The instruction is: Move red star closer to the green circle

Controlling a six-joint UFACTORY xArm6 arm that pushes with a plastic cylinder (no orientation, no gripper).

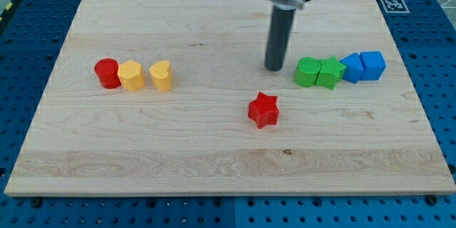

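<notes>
The red star (263,110) lies on the wooden board, a little right of centre and toward the view's bottom. The green circle (308,72) sits to its upper right, touching a green star (330,72) on its right. My tip (275,68) is on the board just left of the green circle, with a small gap, and above the red star, apart from it.
Two blue blocks (353,67) (372,65) continue the row right of the green star. At the view's left stand a red cylinder (107,73), a yellow block (131,75) and a yellow heart (162,75) in a row. The board's edge (228,192) borders blue pegboard.
</notes>
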